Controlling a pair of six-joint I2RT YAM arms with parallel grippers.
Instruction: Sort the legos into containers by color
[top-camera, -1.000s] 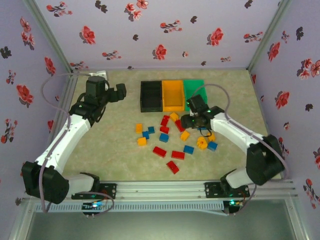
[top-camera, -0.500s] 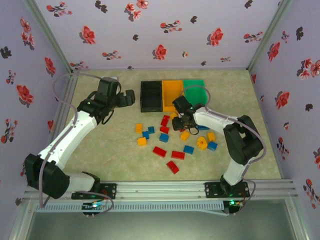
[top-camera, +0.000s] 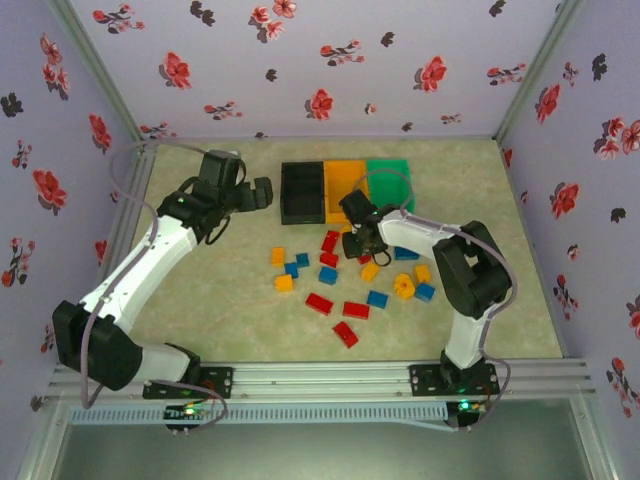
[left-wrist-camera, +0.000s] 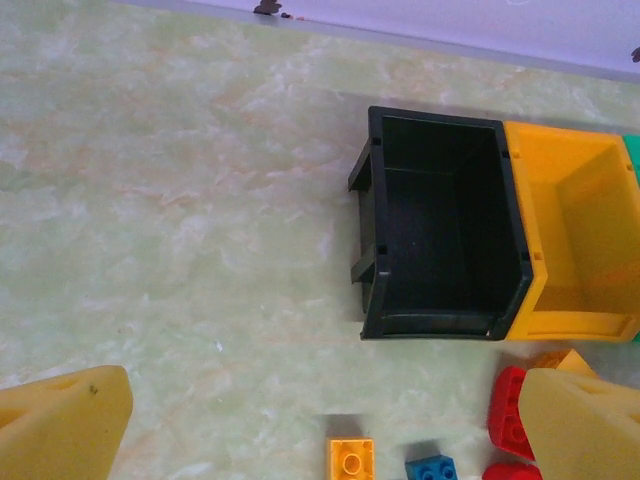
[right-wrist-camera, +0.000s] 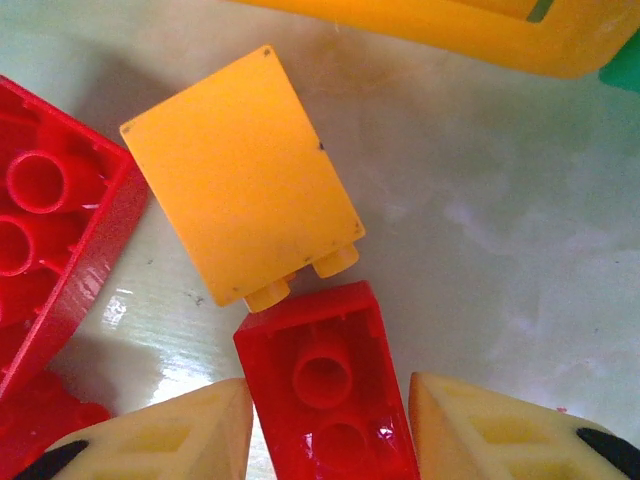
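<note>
Red brick (right-wrist-camera: 322, 385) is sitting on the table (top-camera: 220, 310) just near-side of the orange bin (right-wrist-camera: 450, 25), right in the far part of the brick pile.

What I'd worry about: the yellow brick (right-wrist-camera: 240, 175) is lying on its side with its two studs butted up against the red one's far end. Lift at a slight angle and it probably gets dragged or kicked along. There's also a bigger red brick (right-wrist-camera: 50, 220) just left of the left finger, so any sideways wobble could knock it. And the fingers (right-wrist-camera: 180, 435) seem to sit on the near half of the brick rather than its middle, so I could see glossy plastic pivoting or squirting out.

Orientation: studs down, hollow underside facing the wrist camera. The long axis runs roughly near-to-far, tipped a little to the left at the far end, so the far end points at the yellow brick and the bin.

Right gripper (right-wrist-camera: 325, 430) straddles the brick across its short width, with the pads at or right beside both long sides. Can't tell if it's actually squeezing.

Left gripper (left-wrist-camera: 325, 415) is spread wide with nothing in it, hanging over the table left of the black bin (left-wrist-camera: 440, 240).
</note>
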